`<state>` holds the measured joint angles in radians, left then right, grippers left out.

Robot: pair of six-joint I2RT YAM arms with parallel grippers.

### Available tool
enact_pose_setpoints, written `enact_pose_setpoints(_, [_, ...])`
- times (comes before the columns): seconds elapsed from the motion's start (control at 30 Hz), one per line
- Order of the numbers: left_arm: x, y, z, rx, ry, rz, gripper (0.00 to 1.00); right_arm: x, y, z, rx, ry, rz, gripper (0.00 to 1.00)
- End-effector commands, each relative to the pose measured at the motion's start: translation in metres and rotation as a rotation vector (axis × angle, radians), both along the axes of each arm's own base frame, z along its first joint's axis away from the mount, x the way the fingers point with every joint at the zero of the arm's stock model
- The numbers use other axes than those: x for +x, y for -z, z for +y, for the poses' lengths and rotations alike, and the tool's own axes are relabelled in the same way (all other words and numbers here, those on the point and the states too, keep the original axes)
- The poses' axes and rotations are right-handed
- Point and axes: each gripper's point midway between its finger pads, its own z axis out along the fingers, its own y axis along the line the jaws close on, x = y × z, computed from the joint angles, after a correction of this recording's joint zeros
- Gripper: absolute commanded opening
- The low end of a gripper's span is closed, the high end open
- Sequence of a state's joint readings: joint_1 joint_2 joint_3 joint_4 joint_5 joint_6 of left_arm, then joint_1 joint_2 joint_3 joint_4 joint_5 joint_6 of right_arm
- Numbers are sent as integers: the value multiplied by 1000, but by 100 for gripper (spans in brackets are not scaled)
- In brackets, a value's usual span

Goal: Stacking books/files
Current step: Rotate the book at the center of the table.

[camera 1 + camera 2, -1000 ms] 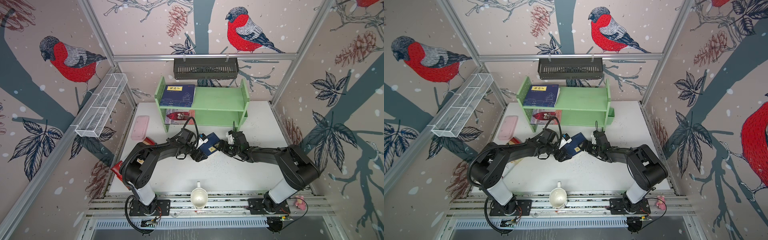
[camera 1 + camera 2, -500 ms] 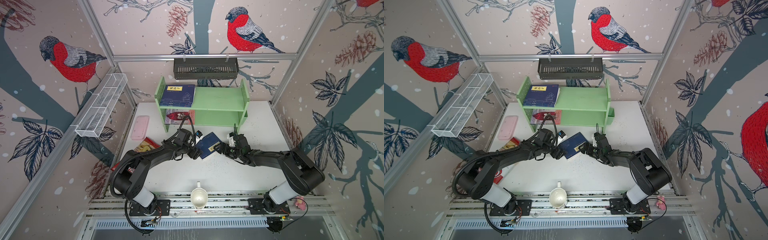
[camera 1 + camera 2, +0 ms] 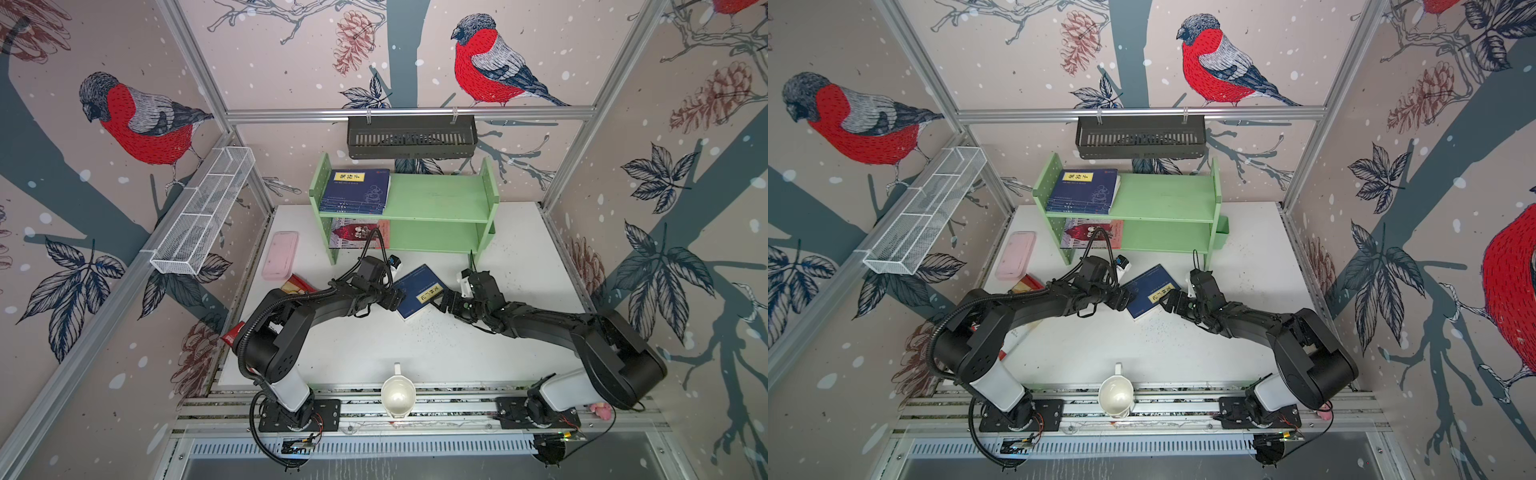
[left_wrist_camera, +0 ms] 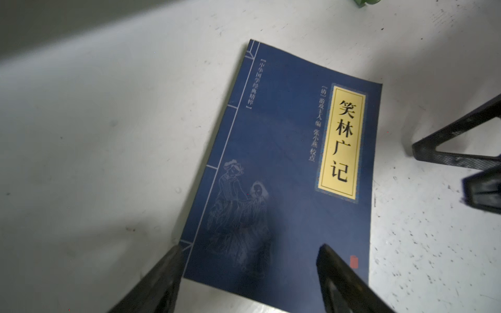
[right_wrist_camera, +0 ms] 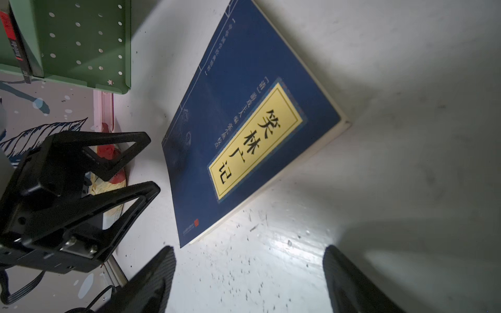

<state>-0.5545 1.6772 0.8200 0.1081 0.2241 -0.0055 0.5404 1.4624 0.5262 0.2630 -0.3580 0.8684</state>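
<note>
Left arm (image 3: 332, 297) and right arm (image 3: 540, 324) stretched inward, left fingers (image 4: 160, 284) spread wide, right fingers (image 5: 154, 276) likewise

Overhead pair; wrist close-ups, shared book (image 4: 282, 173)

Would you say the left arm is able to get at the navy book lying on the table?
Probably yes: the open left tool is right over one end of the navy book, whose cover lies bare on the white table; the right tool is off its far edge.
</note>
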Motion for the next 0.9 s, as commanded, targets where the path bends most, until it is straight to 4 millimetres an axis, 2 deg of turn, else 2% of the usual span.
enact_pose_setpoints(0.0, [14, -3, 4, -19, -69, -34, 79, -2, 2, -3, -6, 15, 10, 87])
enact_pose_setpoints(0.2, [19, 6, 6, -12, -82, -1, 79, -6, 7, -5, -10, 17, 23, 87])
enact_pose_setpoints(0.37, [19, 9, -1, -27, -53, 17, 79, -4, 9, -6, -9, 27, 28, 87])
enact_pose_setpoints(0.57, [1, 9, -20, -113, 38, 132, 77, 1, 14, -10, -12, 45, 42, 87])
enact_pose_setpoints(0.67, [-2, 14, -18, -102, 30, 167, 77, 5, 16, -10, -14, 50, 49, 87])
enact_pose_setpoints(0.87, [7, 12, -4, -51, -30, 108, 77, 8, 20, -9, -27, 36, 58, 87])
